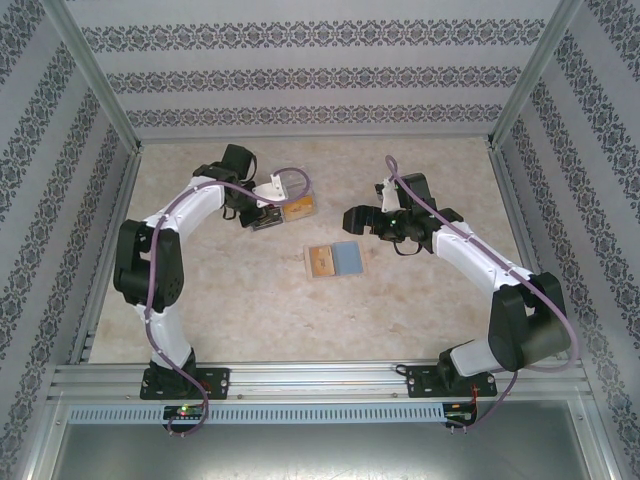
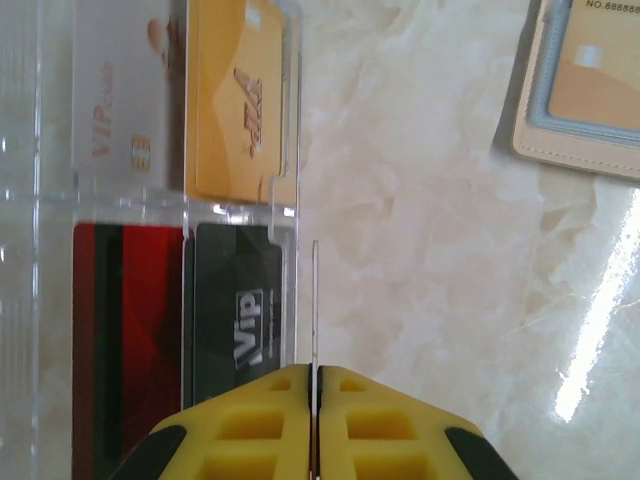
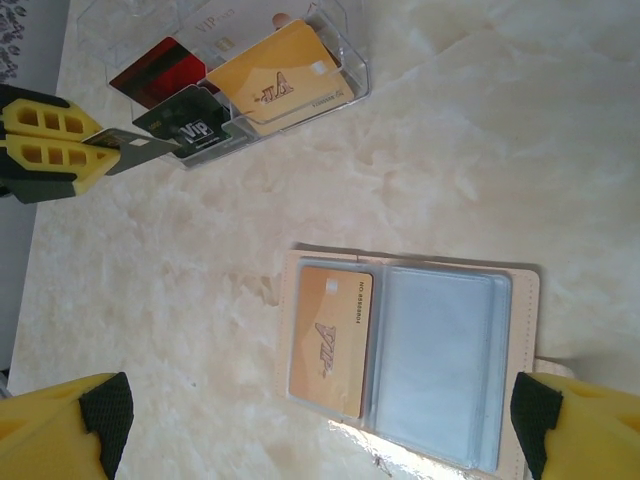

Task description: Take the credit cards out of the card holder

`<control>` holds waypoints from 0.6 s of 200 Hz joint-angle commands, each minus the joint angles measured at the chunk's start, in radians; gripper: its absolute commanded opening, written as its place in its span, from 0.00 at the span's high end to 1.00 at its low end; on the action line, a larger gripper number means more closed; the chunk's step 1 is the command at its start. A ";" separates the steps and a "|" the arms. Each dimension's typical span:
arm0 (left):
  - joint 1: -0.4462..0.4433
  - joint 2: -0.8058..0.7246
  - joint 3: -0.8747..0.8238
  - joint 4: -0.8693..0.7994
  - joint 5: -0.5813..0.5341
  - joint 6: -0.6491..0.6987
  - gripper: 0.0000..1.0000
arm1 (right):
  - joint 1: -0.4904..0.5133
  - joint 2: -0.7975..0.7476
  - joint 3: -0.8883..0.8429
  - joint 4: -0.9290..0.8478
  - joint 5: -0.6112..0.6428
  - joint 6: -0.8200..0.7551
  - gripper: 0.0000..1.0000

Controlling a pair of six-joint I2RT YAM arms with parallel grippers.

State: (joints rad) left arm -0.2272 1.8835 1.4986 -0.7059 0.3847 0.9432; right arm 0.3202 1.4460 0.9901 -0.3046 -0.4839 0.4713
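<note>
Glossy marble-look tabletop (image 3: pixel 450 150), clear hard plastic box (image 3: pixel 355 75), shiny plastic credit cards (image 3: pixel 330 340), soft matte card holder (image 3: pixel 440 350)

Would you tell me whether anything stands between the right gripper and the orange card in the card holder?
Nothing visible does: the open right gripper hovers over the card holder, whose orange card lies face up; the clear box sits apart.

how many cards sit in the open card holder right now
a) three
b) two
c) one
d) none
c: the card holder lies open with a single orange card in one panel, and its other panel has nothing in it.
</note>
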 commanded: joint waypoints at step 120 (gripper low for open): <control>0.067 0.131 0.125 -0.026 0.146 0.095 0.88 | 0.001 0.025 0.008 0.022 -0.046 0.023 0.02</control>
State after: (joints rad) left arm -0.1806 1.9991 1.6043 -0.7143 0.4610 1.0504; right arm 0.3168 1.4513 0.9859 -0.3012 -0.5137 0.4770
